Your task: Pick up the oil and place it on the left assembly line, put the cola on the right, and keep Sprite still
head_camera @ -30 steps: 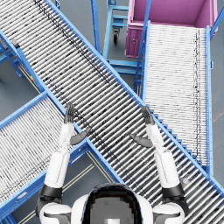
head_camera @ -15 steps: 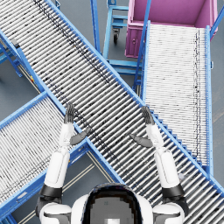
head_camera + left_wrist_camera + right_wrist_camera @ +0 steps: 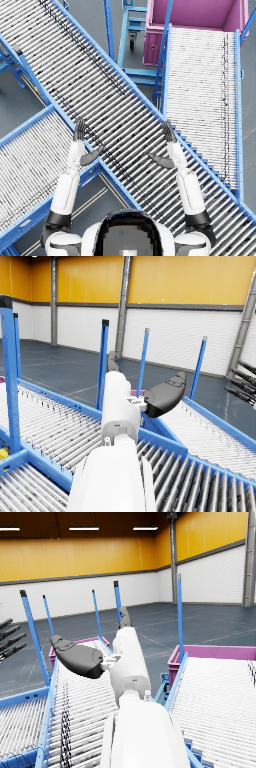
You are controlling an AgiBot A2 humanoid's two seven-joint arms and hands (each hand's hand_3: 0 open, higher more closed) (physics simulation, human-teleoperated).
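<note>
No oil, cola or Sprite shows in any view. My left hand (image 3: 82, 145) hovers open over the near edge of the long diagonal roller conveyor (image 3: 100, 85), fingers stretched forward and thumb out to the side. My right hand (image 3: 167, 147) mirrors it, open above the same conveyor's rollers. Both hands hold nothing. In the left wrist view my left hand (image 3: 150, 396) shows with its thumb spread, and the right hand's fingertips (image 3: 240, 383) appear at the edge. In the right wrist view my right hand (image 3: 100, 649) is likewise open.
A second roller line (image 3: 25, 165) lies at the left and a third roller line (image 3: 200, 90) at the right, ending at a magenta bin (image 3: 195, 15). Blue frame rails (image 3: 112, 30) and upright blue posts (image 3: 102, 363) border the conveyors.
</note>
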